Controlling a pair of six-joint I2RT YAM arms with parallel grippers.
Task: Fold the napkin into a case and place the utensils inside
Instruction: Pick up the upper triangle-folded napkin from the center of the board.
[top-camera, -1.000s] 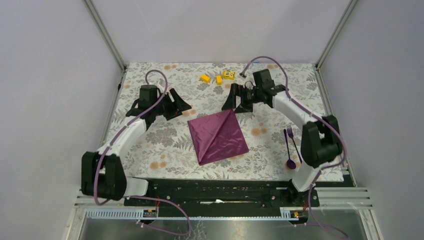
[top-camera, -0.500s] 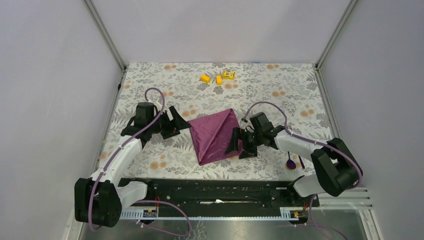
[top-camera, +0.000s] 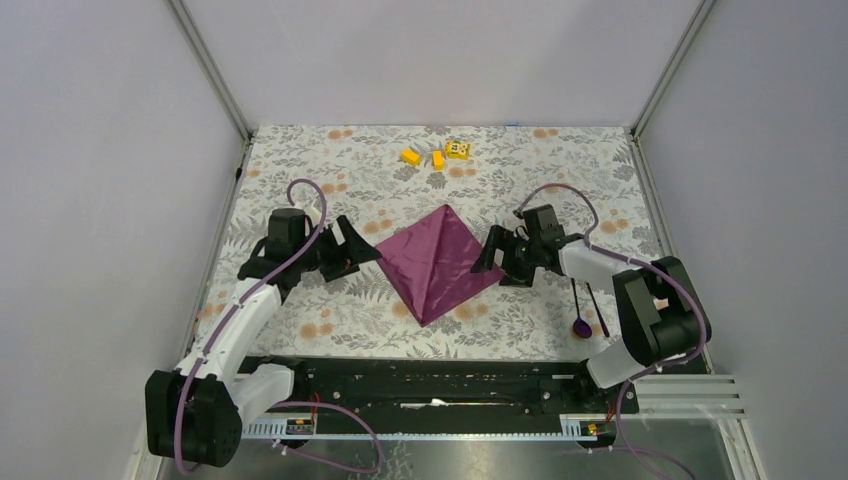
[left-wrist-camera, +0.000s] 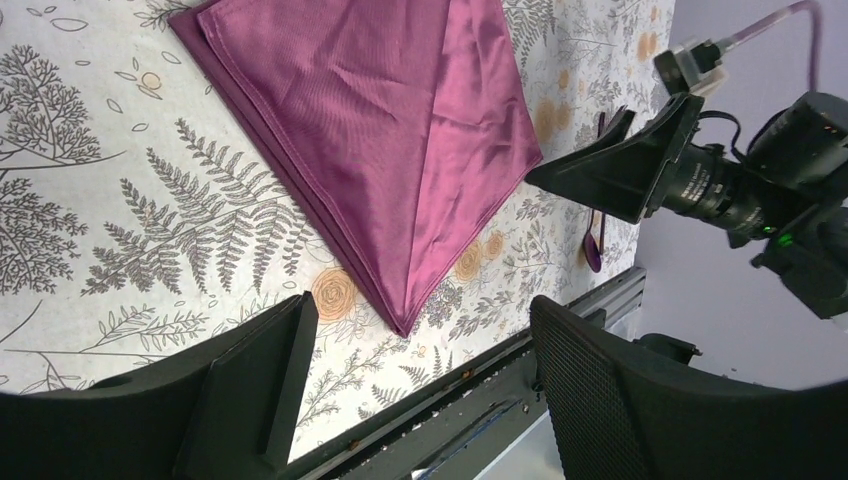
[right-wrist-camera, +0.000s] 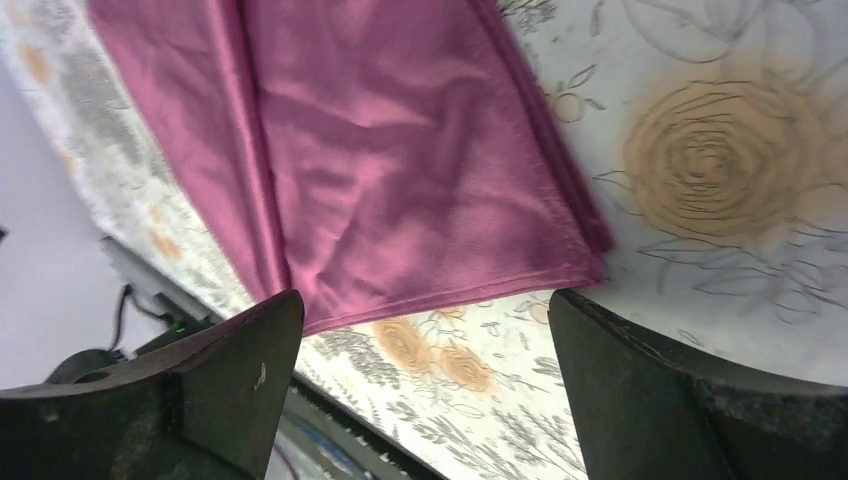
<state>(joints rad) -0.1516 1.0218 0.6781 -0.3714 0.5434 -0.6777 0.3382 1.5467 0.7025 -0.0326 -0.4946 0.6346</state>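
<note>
Left gripper (top-camera: 356, 246), right gripper (top-camera: 489, 253) — jaws wide, empty.
Folded napkin (top-camera: 436, 262) flat between, on floral tablecloth (top-camera: 330, 160) — spoon (top-camera: 581, 326) and fork (top-camera: 596, 312) farther right.

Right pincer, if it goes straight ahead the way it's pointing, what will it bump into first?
Most likely the folded plum-purple cloth napkin: the open right pincer points at its nearest corner, with nothing between. Its height above the floral tablecloth is unclear.
</note>
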